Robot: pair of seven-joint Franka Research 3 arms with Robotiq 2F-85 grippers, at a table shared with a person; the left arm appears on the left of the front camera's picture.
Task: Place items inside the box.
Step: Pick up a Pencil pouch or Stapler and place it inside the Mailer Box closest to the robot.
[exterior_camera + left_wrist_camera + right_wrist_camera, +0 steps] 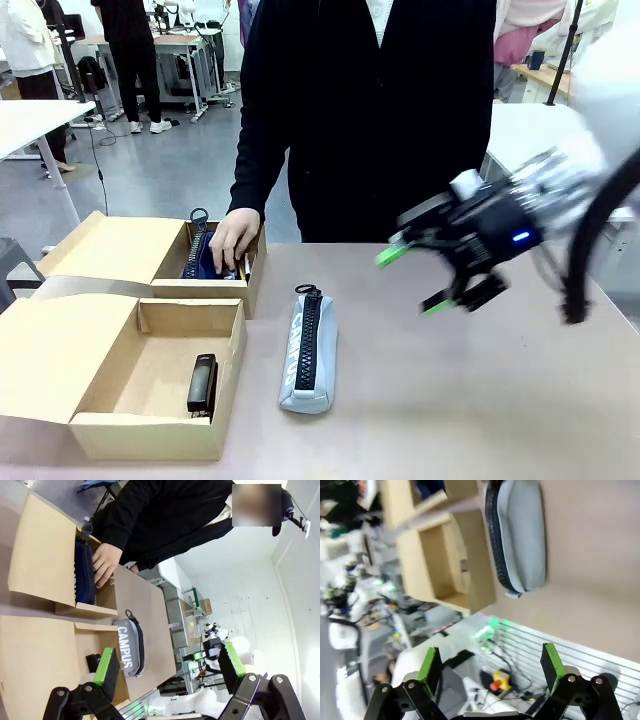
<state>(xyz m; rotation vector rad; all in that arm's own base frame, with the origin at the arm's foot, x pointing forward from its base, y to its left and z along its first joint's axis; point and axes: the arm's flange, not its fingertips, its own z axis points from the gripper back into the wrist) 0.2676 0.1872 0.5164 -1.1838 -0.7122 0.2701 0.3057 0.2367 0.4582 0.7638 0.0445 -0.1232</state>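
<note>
The bench (470, 400) has a plain beige top. At its far side stands a person (370, 110) in a black top with long sleeves. Behind, the floor (160, 180) is grey. A white table (30, 112) stands at the left, a second white table (525, 125) at the right. Farther off, a bystander in black trousers and white shoes (135, 60) stands near a metal-framed desk (190, 50). In the right wrist view, a small yellow box with a red button (501, 681) lies beyond the bench edge.

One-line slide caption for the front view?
Right gripper open above the table; grey pencil case lying on it, black stapler in the near box, person's hand in the far box.
</note>
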